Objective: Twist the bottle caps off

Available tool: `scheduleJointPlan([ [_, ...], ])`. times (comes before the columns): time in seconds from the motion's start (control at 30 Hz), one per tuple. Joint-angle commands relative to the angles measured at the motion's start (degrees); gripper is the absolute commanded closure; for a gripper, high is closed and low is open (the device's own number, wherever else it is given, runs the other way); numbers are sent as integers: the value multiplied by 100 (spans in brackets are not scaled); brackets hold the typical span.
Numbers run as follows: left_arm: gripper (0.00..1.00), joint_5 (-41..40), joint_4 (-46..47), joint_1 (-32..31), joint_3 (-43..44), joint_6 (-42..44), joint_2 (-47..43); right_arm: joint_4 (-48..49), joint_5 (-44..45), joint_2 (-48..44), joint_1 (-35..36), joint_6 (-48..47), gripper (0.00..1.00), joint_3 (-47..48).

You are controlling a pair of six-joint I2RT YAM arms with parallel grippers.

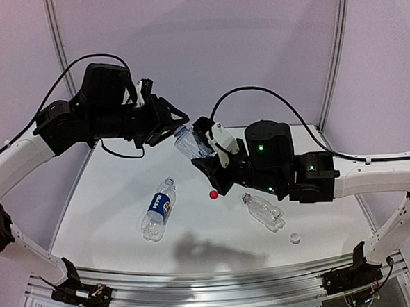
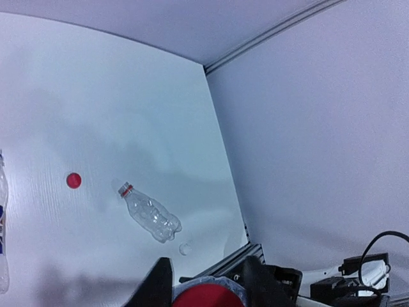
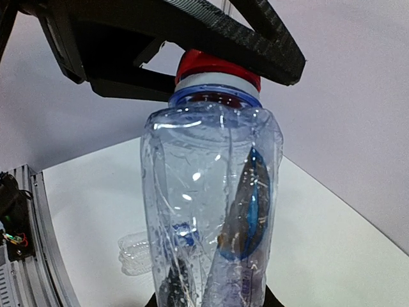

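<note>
Though three bottles (image 1: 190,142) (image 1: 158,210) (image 1: 263,211) show, only two caps (image 1: 214,194) (image 1: 294,238) lie loose.

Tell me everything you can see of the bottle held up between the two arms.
The bottle is clear, thin, dented plastic, unlabelled and empty-looking, with a blue ring at the neck under a red cap. It is held in the air, tilted, cap toward the left arm. The right gripper clamps its body; the left gripper has its jaws around the cap.
</note>
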Motion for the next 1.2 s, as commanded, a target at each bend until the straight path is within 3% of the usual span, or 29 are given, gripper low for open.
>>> scheduleJointPlan([
  [0.0, 46, 529, -319, -133, -124, -28, 113, 154, 46, -21, -39, -147, 100, -206],
  [0.07, 27, 587, -40, -130, -221, 111, 51, 341, -188, -124, -39, -44, 100, -372],
  [0.2, 4, 581, 326, -99, -399, 491, -150, 418, -281, -345, -40, 337, 100, -682],
  [0.47, 1, 1361, 1976, 144, -1749, 884, -909, 1291, -913, -1125, -49, 951, 100, -1555],
  [0.8, 14, 2192, 2801, 112, -1769, 1272, -834, 1977, -1741, -1246, -58, 1497, 100, -1842],
  [1.17, 51, 2432, 2884, 11, -1566, 1224, -518, 1954, -1790, -1183, -54, 1514, 100, -1756],
])
